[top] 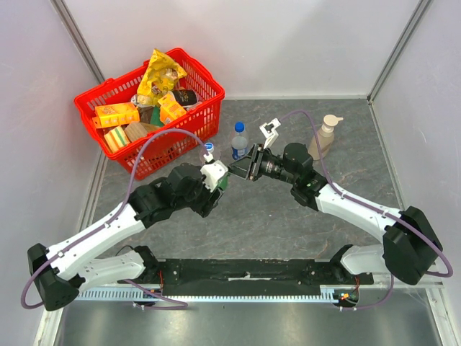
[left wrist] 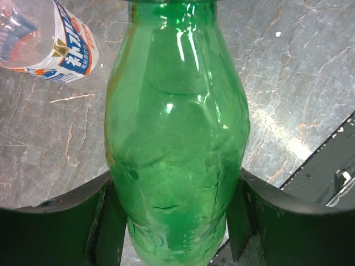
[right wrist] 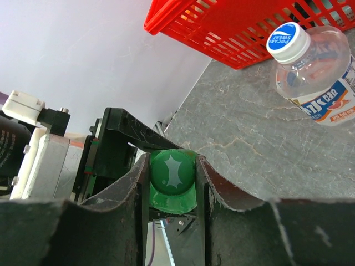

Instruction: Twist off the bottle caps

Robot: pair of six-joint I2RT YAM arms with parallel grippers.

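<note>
Right wrist view: the right pincer (right wrist: 172,183) is narrowed onto the green cap (right wrist: 172,176), one finger pressed to each side. The cap's top faces the camera, which is the hold a twist needs.
Left wrist view: the left pincer (left wrist: 175,221) clasps the green bottle (left wrist: 177,138) round its lower body. It is closed to the bottle's width, with both fingers against the plastic.
Why two holds: I judge that the left arm braces the bottle so it cannot spin while the right arm turns the cap.
Bottle's place: in the top view it sits between the two arms over the desk (top: 259,223), cap end toward the right arm. How steeply it leans I cannot tell.
Step in hand: the cap is gripped and unscrewing looks about to begin. Whether the cap is already loosened I cannot tell.
Waiting: the clear bottle (right wrist: 316,83) stands nearby on the desk, close to the red basket (right wrist: 211,27), with its blue cap (right wrist: 287,41) on.
Outside the job: the pump dispenser (top: 324,137) stands at the far right.
Risk: the thin plastic may squash or slip in the left hold under the twisting.
</note>
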